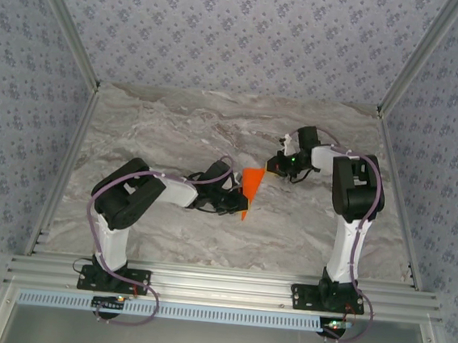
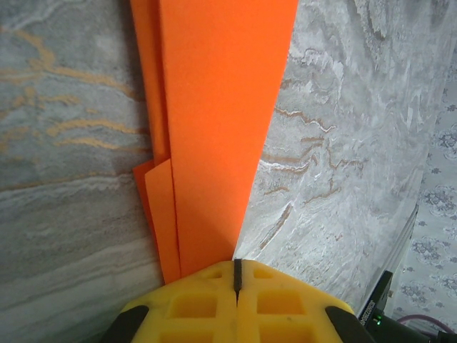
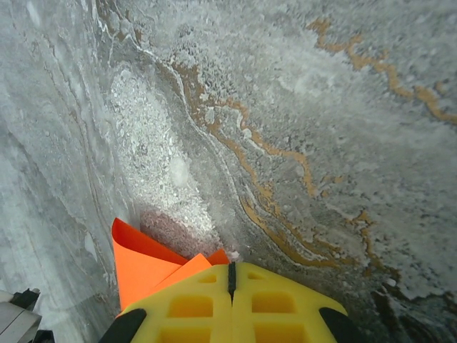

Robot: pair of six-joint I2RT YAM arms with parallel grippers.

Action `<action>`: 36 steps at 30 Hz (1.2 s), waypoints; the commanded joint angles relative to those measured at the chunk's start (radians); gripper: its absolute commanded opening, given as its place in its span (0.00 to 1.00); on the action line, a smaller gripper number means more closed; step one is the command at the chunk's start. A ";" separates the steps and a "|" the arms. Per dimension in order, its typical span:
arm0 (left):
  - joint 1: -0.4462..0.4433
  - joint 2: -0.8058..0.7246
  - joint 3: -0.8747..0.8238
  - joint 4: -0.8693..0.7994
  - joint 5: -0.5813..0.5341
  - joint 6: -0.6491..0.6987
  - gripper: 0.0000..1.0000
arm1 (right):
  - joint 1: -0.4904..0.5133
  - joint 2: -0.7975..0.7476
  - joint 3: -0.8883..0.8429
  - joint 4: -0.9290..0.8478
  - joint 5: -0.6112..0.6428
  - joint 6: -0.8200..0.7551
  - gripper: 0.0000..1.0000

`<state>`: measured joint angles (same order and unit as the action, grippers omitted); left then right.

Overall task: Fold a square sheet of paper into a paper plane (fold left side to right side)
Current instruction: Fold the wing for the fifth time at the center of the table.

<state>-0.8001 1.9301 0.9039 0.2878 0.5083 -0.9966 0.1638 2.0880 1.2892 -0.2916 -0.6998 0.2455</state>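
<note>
Closed tight, the left gripper fills the foreground, its yellow jaws meeting at a thin seam right where the narrow end of the paper runs in beneath them. The paper, bright orange and already creased into a long layered wedge, sits mid-surface between the two arms. At its far, wider end the right gripper is also fully closed, with an orange corner curling up beside its fingertips. Whether either gripper pinches the sheet or merely presses on it cannot be told.

The paper looks feather-light and thin. It is likely to slide on the smooth marble, spring back at fresh folds and crumple under a careless squeeze. The safest hold is probably an edge or corner where layers stack, with the other end pinned flat.
</note>
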 commanded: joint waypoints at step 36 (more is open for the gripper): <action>-0.036 -0.106 0.036 -0.141 0.068 0.081 0.10 | 0.155 -0.125 -0.238 0.038 0.090 0.135 0.00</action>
<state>-0.8268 1.8797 0.9291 0.1780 0.5217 -0.9321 0.3168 1.9320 1.0393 -0.1684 -0.6876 0.4030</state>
